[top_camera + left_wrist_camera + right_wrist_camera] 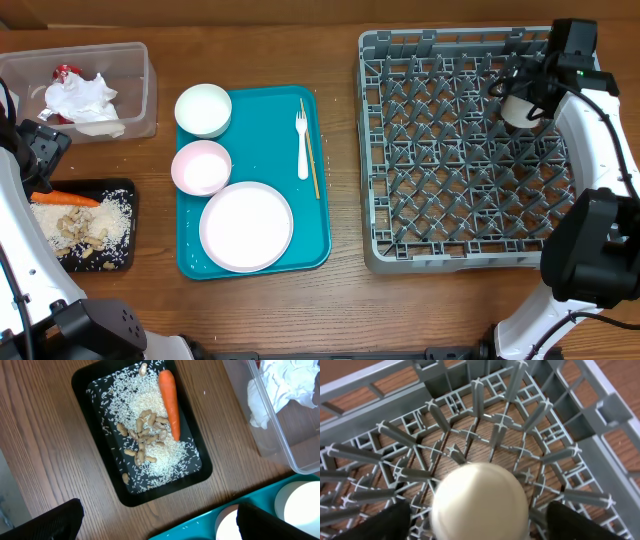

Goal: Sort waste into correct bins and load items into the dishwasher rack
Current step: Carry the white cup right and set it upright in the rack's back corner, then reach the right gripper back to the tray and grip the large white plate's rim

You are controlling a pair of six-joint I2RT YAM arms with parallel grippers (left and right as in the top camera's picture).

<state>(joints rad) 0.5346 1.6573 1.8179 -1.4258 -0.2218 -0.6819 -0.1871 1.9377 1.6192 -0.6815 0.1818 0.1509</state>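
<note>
My right gripper (pixel 522 95) is open over the far right corner of the grey rack (pixel 460 150). The white cup (pixel 480 505) stands among the pegs between its fingers, with a gap on each side. My left gripper (pixel 160 520) is open and empty above the black tray (pixel 90 420). The black tray holds the carrot (pixel 169 402), rice (pixel 150 400) and beige scraps (pixel 145 430). The clear tub (pixel 150 90) holds the napkin (pixel 85 98) and red wrapper (pixel 65 72).
On the teal tray (pixel 310 230) lie the pink plate (pixel 246 226), a white bowl (pixel 203 109), a pink bowl (pixel 201 167), the fork (pixel 302 145) and the wooden stick (pixel 310 150). Bare wood separates the teal tray from the rack.
</note>
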